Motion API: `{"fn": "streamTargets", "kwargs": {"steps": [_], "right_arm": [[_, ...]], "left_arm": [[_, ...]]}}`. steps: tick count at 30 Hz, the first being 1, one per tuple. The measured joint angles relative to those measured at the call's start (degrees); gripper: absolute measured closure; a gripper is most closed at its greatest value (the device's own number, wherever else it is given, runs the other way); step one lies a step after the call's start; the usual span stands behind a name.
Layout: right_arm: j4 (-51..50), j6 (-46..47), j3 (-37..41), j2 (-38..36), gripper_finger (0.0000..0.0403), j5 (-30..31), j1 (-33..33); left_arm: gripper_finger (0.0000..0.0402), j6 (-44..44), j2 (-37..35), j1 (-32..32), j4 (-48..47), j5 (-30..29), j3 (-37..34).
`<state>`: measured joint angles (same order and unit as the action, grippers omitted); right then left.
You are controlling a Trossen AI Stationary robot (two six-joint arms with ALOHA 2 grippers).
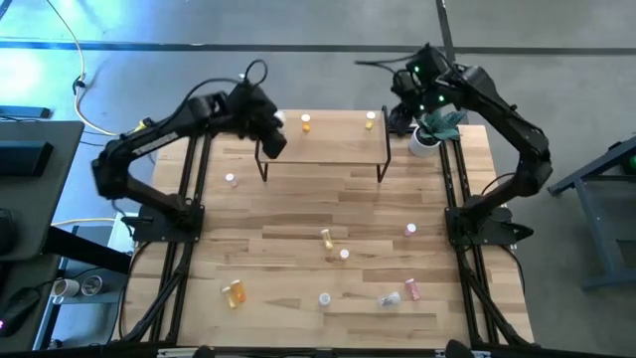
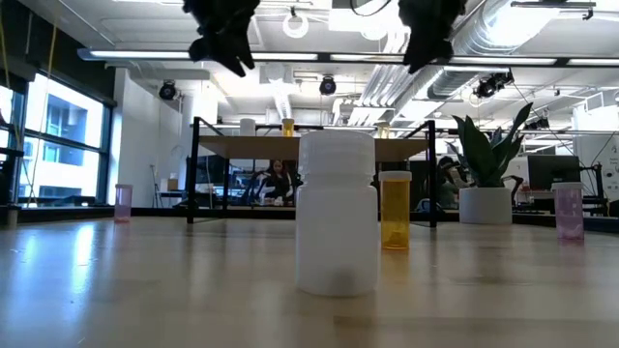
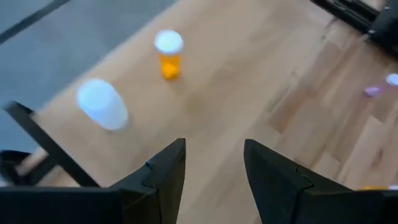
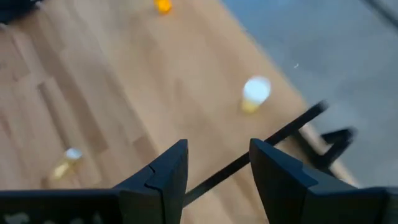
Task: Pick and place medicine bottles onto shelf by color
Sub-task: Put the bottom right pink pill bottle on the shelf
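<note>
Left gripper (image 3: 213, 168) – parted, empty – above shelf (image 1: 333, 134)

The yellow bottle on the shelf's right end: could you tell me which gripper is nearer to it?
Right. The right gripper hovers just beside the yellow bottle on the shelf; the left gripper is above the shelf's opposite end.
</note>
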<state>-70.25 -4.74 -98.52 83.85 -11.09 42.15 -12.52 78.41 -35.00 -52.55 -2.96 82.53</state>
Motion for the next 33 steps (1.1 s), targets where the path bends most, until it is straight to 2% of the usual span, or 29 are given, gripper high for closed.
{"fn": "streamTargets", "kwargs": {"steps": [7, 15, 19, 23, 33], "right_arm": [[2.4, 9.0, 13.8, -9.9, 0.024, 0.3, -3.6], [2.8, 28.3, 26.6, -21.7, 0.024, 5.0, -10.7], [2.8, 39.8, 31.2, -26.4, 0.024, 7.5, -15.8], [2.8, 50.3, 35.1, -29.6, 0.024, 10.1, -22.7], [2.8, 73.3, 43.1, -31.0, 0.024, 14.4, -39.5]], "left_arm": [[0.0247, -5.4, -7.7, 3.5, 8.6, -0.5, -12.3], [0.0247, -7.9, -13.1, 6.9, 18.5, 1.2, -20.9], [0.0247, -7.7, -14.4, 8.7, 19.4, 1.6, -21.8], [0.0247, -7.4, -15.7, 10.5, 19.4, 4.3, -21.8], [0.0247, -4.9, -18.0, 13.9, 19.3, 5.6, -21.8]]}}
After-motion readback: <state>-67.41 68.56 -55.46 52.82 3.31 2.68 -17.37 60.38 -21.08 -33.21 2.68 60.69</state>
